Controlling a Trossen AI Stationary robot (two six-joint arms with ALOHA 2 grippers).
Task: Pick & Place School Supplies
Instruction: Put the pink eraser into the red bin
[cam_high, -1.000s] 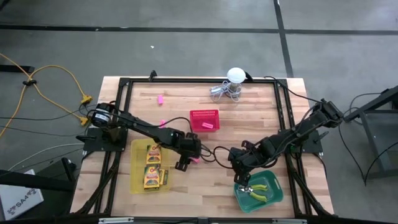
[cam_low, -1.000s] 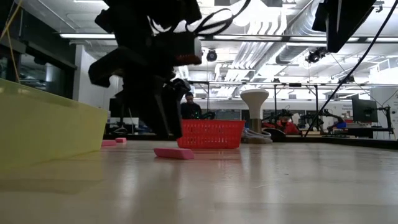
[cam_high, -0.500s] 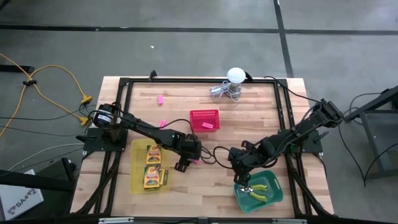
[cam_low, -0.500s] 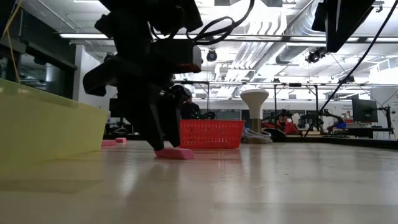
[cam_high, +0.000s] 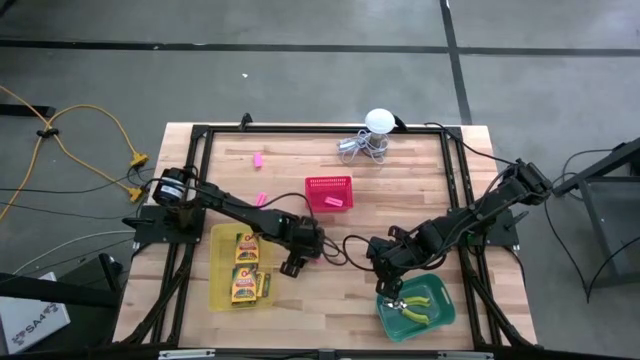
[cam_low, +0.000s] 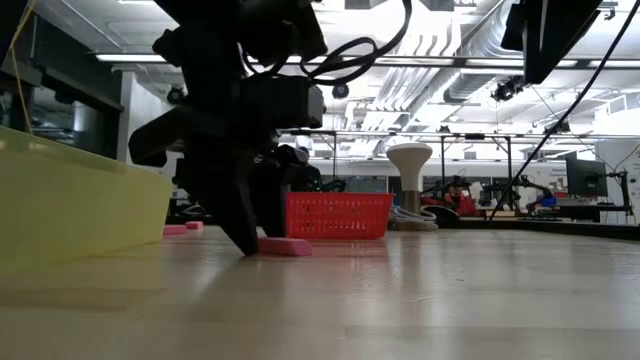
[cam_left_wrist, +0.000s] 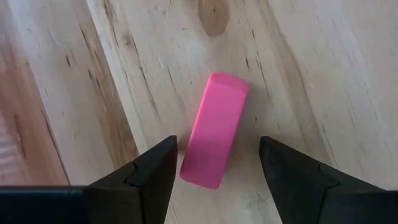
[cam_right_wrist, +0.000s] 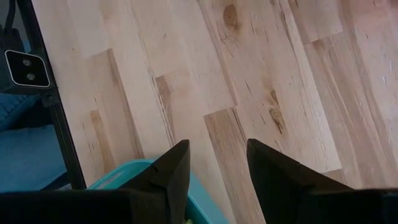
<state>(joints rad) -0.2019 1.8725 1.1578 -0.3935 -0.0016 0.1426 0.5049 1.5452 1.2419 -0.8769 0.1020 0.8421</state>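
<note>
Crayon boxes (cam_high: 243, 268) in yellow tray (cam_high: 221, 297), print unreadable

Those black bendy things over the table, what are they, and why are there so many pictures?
They are two robot arms with fingers for picking things up. One picture looks down from above, one peeks across the wooden table, and two come from cameras on the wrists. The left gripper has its fingers open around a pink eraser lying on the wood; it holds nothing yet. The right gripper waits open by the teal tray. Crayon boxes lie in a yellow tray, and there is a red basket too.
</note>
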